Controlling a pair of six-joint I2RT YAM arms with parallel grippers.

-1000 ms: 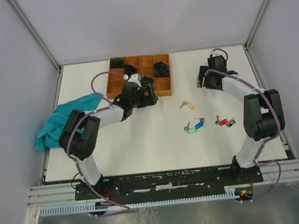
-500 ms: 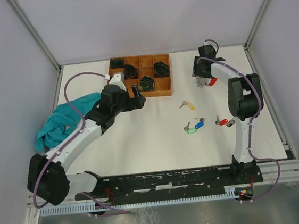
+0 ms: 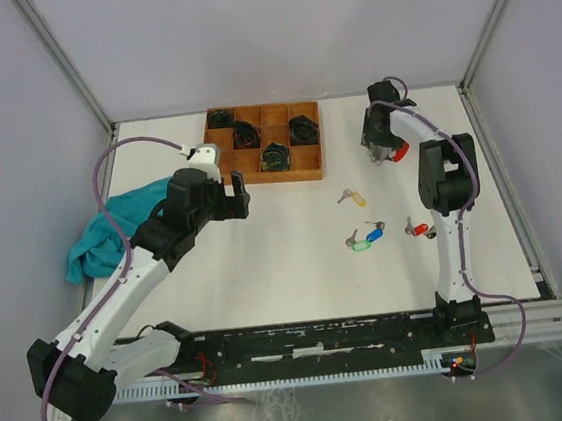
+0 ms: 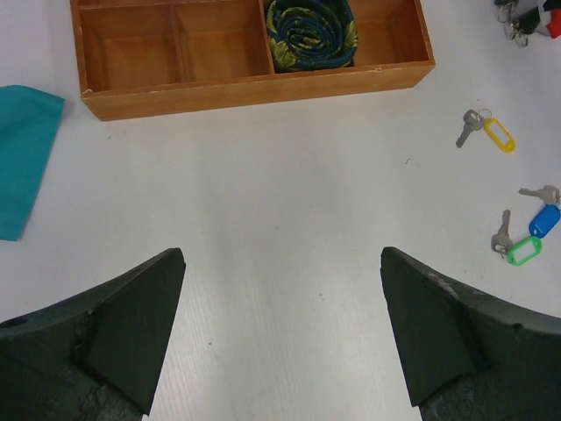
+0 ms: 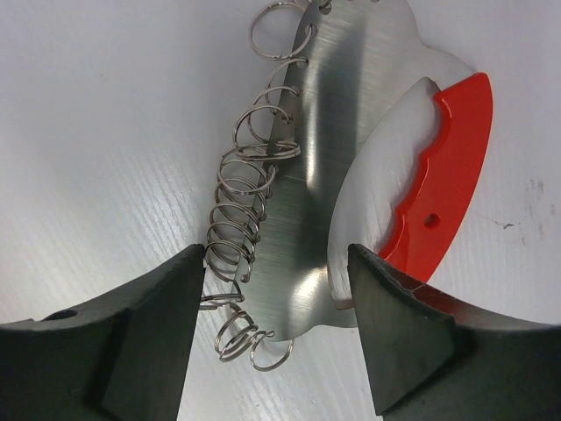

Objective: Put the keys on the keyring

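Observation:
The keyring [image 5: 298, 167] is a shiny metal plate with several wire rings along one edge and a red handle [image 5: 443, 175], lying right of centre toward the back of the table [image 3: 389, 153]. My right gripper [image 5: 276, 263] is down over it. One finger is by the rings and the other by the plate's edge, and it is closing on the keyring. The keys lie mid-table: yellow tag [image 3: 352, 198], blue tag [image 3: 374, 231], green tag [image 3: 359, 244] and red tag [image 3: 420, 228]. My left gripper [image 4: 282, 259] hovers open over bare table, near the tray, with nothing between its fingers.
A wooden compartment tray [image 3: 303, 176] at the back holds black coiled bundles [image 4: 311, 31]. A teal cloth [image 3: 103, 234] lies at the left edge. The left wrist view shows the yellow-tagged [image 4: 491, 133], blue-tagged [image 4: 543, 215] and green-tagged [image 4: 521, 250] keys to its right.
My left arm has drawn back from the tray up and to the left. The right arm has stretched farther back, and its jaws have narrowed around the keyring.

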